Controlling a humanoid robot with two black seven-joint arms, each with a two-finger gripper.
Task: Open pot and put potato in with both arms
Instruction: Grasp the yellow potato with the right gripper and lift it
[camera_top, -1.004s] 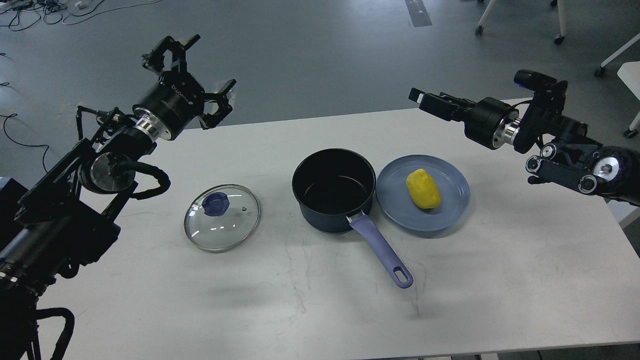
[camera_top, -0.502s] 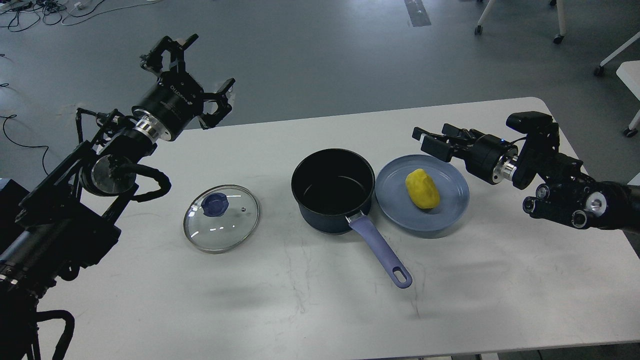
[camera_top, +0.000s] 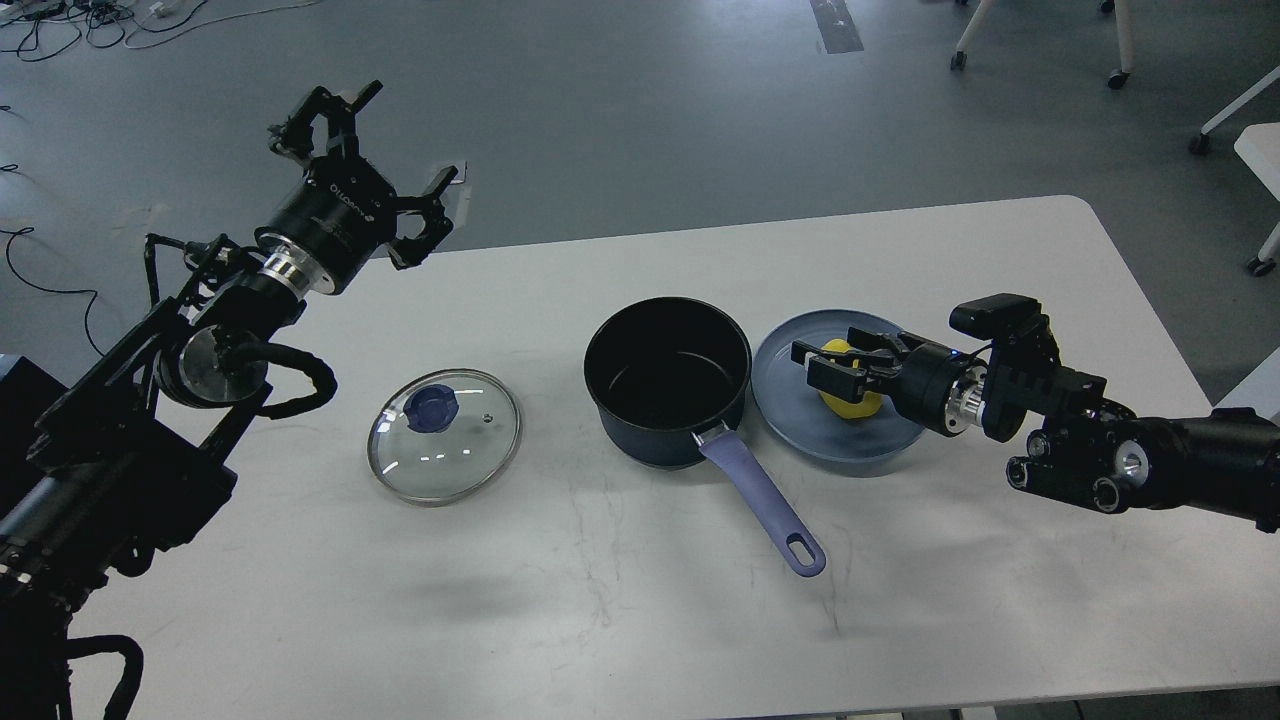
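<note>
A dark blue pot (camera_top: 667, 378) with a lilac handle (camera_top: 762, 500) stands open and empty mid-table. Its glass lid (camera_top: 444, 435) with a blue knob lies flat on the table to the left. A yellow potato (camera_top: 850, 400) lies on a blue plate (camera_top: 800, 410) right of the pot. My right gripper (camera_top: 830, 365) is open, low over the plate, its fingers (camera_top: 822, 378) either side of the potato and partly hiding it. My left gripper (camera_top: 375, 140) is open and empty, raised beyond the table's far left edge.
The white table (camera_top: 640, 600) has a bare front half. Beyond its far edge is grey floor with cables (camera_top: 90, 20) at top left and chair legs (camera_top: 1120, 50) at top right.
My right arm has swung down and left from high above the far right edge to the plate, its gripper now around the potato. The left arm shifted slightly left.
</note>
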